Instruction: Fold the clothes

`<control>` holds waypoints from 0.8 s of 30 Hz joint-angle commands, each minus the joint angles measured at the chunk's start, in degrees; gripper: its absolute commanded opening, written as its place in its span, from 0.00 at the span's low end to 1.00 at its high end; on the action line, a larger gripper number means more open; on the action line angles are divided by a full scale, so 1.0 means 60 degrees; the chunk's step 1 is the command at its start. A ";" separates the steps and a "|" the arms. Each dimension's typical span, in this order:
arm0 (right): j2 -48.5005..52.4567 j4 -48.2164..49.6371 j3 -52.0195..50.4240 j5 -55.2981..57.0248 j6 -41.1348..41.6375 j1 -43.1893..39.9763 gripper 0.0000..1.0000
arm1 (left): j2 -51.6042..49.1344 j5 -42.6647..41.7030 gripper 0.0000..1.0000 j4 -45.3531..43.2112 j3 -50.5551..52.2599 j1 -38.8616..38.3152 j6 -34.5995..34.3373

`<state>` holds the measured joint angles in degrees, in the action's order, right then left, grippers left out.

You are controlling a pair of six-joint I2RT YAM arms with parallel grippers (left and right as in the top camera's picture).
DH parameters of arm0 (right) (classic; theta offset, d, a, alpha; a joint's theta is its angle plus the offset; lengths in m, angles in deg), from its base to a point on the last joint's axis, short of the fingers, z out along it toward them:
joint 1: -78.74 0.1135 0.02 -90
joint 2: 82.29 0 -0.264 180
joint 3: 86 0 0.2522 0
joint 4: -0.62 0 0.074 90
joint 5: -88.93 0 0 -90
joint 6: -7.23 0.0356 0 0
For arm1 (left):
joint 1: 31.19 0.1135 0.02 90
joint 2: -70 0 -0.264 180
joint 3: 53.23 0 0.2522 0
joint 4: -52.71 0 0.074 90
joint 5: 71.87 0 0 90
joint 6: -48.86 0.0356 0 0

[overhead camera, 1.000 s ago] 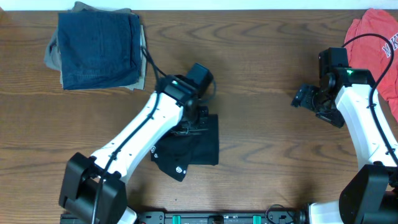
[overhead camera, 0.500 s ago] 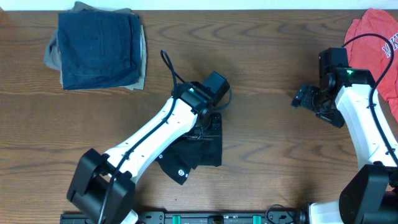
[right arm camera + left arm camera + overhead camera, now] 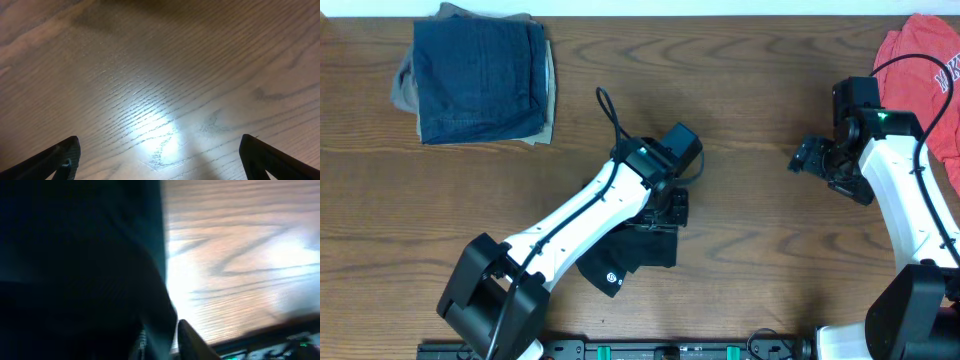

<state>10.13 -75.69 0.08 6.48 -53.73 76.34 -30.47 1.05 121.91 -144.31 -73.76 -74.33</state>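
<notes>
The black garment (image 3: 632,252) lies crumpled at the front middle of the table, with a small white round logo showing at its front corner. My left gripper (image 3: 670,208) is raised over the garment's right back edge and is slightly open. In the left wrist view the dark fabric (image 3: 75,255) fills the left half, and cloth sits between the fingertips (image 3: 160,336). My right gripper (image 3: 808,157) hovers over bare wood at the right. Its fingers (image 3: 160,150) are wide open and empty.
A folded dark-blue denim and tan pile (image 3: 480,75) lies at the back left. A coral-red shirt with lettering (image 3: 920,60) lies at the back right, behind my right arm. The table's front edge is close below the garment.
My left arm has moved to the right, dragging the black garment's upper edge with it. The garment now sits further right. The right arm has not moved.
</notes>
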 commanded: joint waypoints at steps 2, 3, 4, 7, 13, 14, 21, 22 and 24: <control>-0.0011 -0.0007 0.0036 0.0171 -0.0069 -0.0029 0.99 | -0.0029 -0.0543 0.36 -0.0568 0.0040 -0.0240 -0.0095; -0.0011 -0.0007 0.0036 0.0171 -0.0069 -0.0025 0.99 | -0.0029 -0.0546 0.38 -0.0721 0.0040 -0.0284 -0.0098; -0.0011 -0.0007 0.0036 0.0171 -0.0069 -0.0025 0.99 | -0.0029 -0.0554 0.38 -0.0801 0.0040 -0.0310 -0.0098; -0.0011 -0.0004 0.0036 0.0171 -0.0069 -0.0029 0.99 | -0.0022 -0.0823 0.36 -0.0907 0.0026 -0.0339 -0.0084; -0.0011 -0.0007 0.0036 0.0171 -0.0069 -0.0029 0.99 | 0.0386 -0.1249 0.06 -0.0277 -0.0452 -0.0310 0.1140; -0.0011 -0.0007 0.0036 0.0171 -0.0069 -0.0025 0.99 | 0.0554 -0.1198 0.06 -0.0160 -0.0506 -0.0280 0.1140; -0.0011 -0.0004 0.0036 0.0175 -0.0069 -0.0029 0.99 | 0.2240 0.0805 0.11 0.1377 -0.0539 0.0543 0.0820; -0.0011 -0.0007 0.0036 0.0171 -0.0069 -0.0029 0.99 | 0.2386 0.1155 0.11 0.1668 -0.0539 0.0692 0.0725; -0.0011 -0.0007 0.0036 0.0171 -0.0069 -0.0029 0.99 | 0.2616 0.1803 0.15 0.2240 -0.0535 0.1035 0.0594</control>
<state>10.13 -75.69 0.08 6.48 -53.73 76.34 -16.68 3.06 132.90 -146.54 -69.91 -69.61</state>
